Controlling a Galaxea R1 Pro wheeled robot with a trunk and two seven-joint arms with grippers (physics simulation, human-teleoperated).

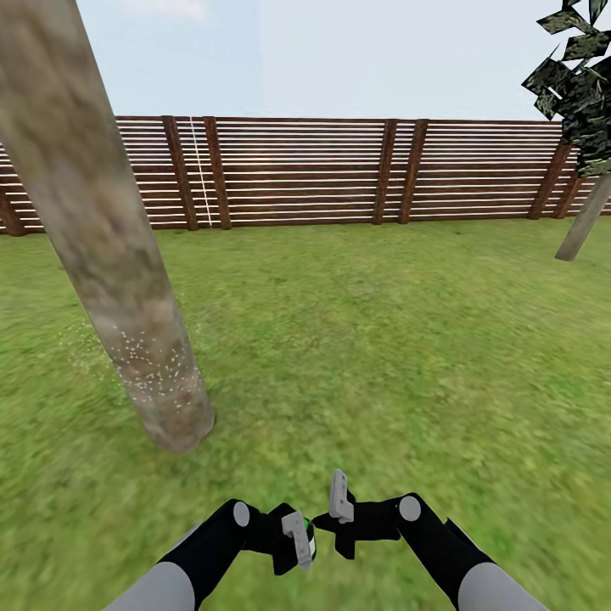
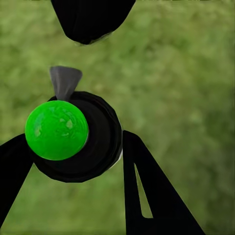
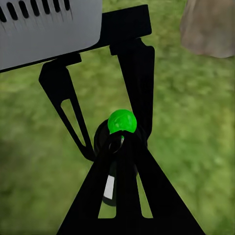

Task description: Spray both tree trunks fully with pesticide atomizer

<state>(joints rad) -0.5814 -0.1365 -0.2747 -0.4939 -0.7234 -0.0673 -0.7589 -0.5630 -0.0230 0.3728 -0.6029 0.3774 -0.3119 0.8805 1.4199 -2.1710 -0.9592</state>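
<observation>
two grippers meet low over the lawn [image 1: 365,339]. the left gripper [image 2: 73,161] is clenched on the bottle [image 2: 81,137], a finger on each side of its black body. the bottle's top shows green, not red; the left wrist view looks down onto that top, so the long axis runs toward that camera. its grey nozzle [image 2: 64,81] points sideways. the right gripper [image 1: 327,519] sits just beside the bottle; i cannot tell its grip. white specks [image 1: 153,361] dot the trunk [image 1: 102,238] near its base.

Head view high, facing fence [image 1: 297,170], wrist views close, downward, sharing green-topped bottle [image 2: 57,130] and grass [image 1: 382,339]
</observation>
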